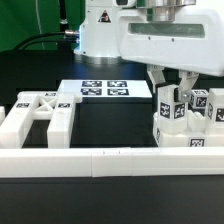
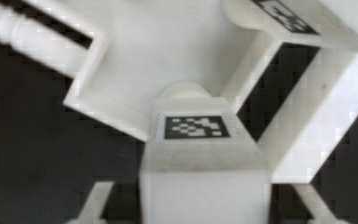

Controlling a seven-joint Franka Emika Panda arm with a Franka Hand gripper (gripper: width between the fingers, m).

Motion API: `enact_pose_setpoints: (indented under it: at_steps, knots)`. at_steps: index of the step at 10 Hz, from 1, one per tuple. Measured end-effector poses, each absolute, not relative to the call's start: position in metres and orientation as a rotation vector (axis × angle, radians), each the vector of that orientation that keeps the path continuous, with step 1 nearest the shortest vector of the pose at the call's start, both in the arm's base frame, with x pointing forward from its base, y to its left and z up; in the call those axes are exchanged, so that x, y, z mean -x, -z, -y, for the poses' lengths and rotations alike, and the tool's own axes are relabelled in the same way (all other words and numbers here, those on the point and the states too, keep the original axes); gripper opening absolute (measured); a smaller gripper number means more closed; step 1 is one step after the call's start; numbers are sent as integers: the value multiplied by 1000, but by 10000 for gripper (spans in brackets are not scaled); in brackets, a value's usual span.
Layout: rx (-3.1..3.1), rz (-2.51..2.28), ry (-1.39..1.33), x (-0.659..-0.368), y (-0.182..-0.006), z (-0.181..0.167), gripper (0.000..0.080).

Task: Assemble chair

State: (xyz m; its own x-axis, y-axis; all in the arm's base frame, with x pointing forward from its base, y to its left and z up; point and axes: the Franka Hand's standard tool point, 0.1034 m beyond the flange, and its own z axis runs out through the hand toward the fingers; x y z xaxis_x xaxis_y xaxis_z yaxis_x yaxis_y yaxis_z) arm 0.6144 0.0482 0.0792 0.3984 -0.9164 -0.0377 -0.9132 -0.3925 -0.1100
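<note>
Black tabletop [image 1: 110,126], green backdrop [image 1: 20,15]; end effector [image 1: 172,97] clamped on white chair part [image 1: 170,113].

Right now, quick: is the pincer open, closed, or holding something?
Pincer: closed on a tagged white chair part at the exterior view's right.

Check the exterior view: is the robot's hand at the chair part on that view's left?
No, the hand grips a tagged chair part on that view's right; the left frame part lies apart.

Robotics lab bench: black tabletop [image 1: 112,125], tagged marker board [image 1: 104,89], green backdrop [image 1: 28,25], white border rail [image 1: 100,160].
</note>
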Motion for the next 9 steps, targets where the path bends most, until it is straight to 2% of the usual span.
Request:
enact_pose_setpoints:
  at_steps: [5, 6, 7, 8, 9]
  knots:
    - [2162, -2116, -9, -614, -79, -49, 285]
    - [2161, -2118, -9, -614, -79, -49, 339]
    - [2187, -2091, -8, -614, -79, -49, 339]
    - [2266, -2006, -6, -614, -79, -48, 525]
    - [2295, -1989, -42, -613, -80, -51, 525]
